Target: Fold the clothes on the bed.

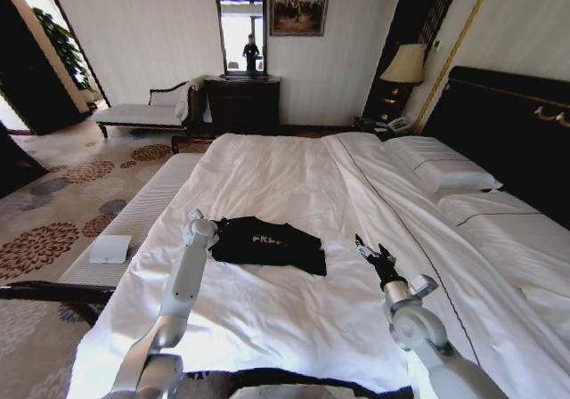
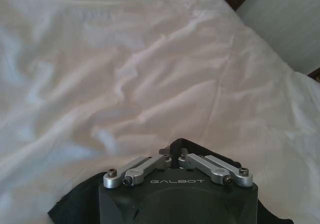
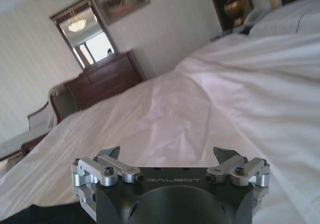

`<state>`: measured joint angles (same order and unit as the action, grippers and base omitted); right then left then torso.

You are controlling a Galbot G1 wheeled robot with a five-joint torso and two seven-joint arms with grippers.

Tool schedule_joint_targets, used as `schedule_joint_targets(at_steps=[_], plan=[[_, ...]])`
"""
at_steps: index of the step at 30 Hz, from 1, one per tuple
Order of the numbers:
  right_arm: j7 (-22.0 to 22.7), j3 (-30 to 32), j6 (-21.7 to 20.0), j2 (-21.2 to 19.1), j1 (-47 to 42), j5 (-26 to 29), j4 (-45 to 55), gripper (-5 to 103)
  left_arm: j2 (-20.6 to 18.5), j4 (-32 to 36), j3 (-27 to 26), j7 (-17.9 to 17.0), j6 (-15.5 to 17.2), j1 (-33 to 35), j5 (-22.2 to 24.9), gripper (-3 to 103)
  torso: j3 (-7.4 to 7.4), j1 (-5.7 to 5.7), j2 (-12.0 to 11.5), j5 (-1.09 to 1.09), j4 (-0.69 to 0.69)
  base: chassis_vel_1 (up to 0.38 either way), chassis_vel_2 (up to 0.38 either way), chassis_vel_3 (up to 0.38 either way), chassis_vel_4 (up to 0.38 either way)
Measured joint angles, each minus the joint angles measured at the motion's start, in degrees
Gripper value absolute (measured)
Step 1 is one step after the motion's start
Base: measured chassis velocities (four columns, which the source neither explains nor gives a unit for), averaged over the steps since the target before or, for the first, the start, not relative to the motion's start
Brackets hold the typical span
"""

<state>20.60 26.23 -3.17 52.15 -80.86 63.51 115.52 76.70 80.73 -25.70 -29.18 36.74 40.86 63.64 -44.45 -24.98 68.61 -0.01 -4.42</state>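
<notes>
The clothes (image 1: 267,243), a black T-shirt with white lettering, lie fairly flat on the white duvet of the bed (image 1: 294,176), toward its near end. My left gripper (image 1: 211,238) is at the shirt's left edge. In the left wrist view the left gripper (image 2: 172,157) has its fingers drawn together, with black cloth (image 2: 200,150) at the tips and more black cloth (image 2: 75,206) beneath the wrist. My right gripper (image 1: 372,249) hovers over bare duvet a short way right of the shirt. In the right wrist view the right gripper (image 3: 167,154) is open with nothing between its fingers.
A long white bench (image 1: 142,212) runs along the bed's left side with a white folded item (image 1: 109,248) on it. Pillows (image 1: 450,172) and a dark headboard (image 1: 508,123) are on the right. A dresser (image 1: 242,105), a chaise (image 1: 142,112) and a lamp (image 1: 405,65) stand beyond.
</notes>
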Motion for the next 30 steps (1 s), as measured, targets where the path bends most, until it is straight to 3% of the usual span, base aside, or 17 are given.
schedule_joint_targets(at_steps=[1, 2, 12, 21, 30], plan=[[1.2, -5.3, -3.0, -2.7, 5.2, 5.5, -2.1, 100, -2.7, 6.2, -0.5, 3.5, -2.0, 6.9, -0.9, 0, 0.0, 0.0, 0.0, 0.0, 0.02, 0.0, 0.0, 0.0, 0.0], [1.5, -7.2, -3.7, -3.2, 7.3, 6.9, -3.1, 100, -3.0, 7.7, -1.0, 4.3, -2.6, 8.9, -1.3, 0, 0.0, 0.0, 0.0, -0.01, 0.01, 0.0, 0.0, 0.0, 0.0], [8.2, -24.0, -9.3, -2.8, 27.1, 12.4, -14.1, 100, -3.3, 17.1, -4.5, 5.8, -4.7, 21.0, -3.6, 0, 0.0, 0.0, 0.0, 0.0, 0.02, 0.0, 0.0, 0.0, 0.0], [7.5, -38.3, -13.9, -0.6, 44.7, 11.7, -30.0, 100, -2.2, 21.8, -5.2, 5.8, -4.9, 26.1, -6.2, 0, -0.01, -0.01, 0.0, 0.01, 0.01, 0.0, 0.0, 0.0, 0.0], [6.5, -44.0, -19.4, 3.3, 52.7, 12.7, -38.5, 100, -1.4, 21.5, -5.6, 5.8, -5.0, 26.9, -7.3, 0, -0.01, -0.01, 0.0, 0.01, 0.01, 0.0, 0.0, 0.0, 0.0]])
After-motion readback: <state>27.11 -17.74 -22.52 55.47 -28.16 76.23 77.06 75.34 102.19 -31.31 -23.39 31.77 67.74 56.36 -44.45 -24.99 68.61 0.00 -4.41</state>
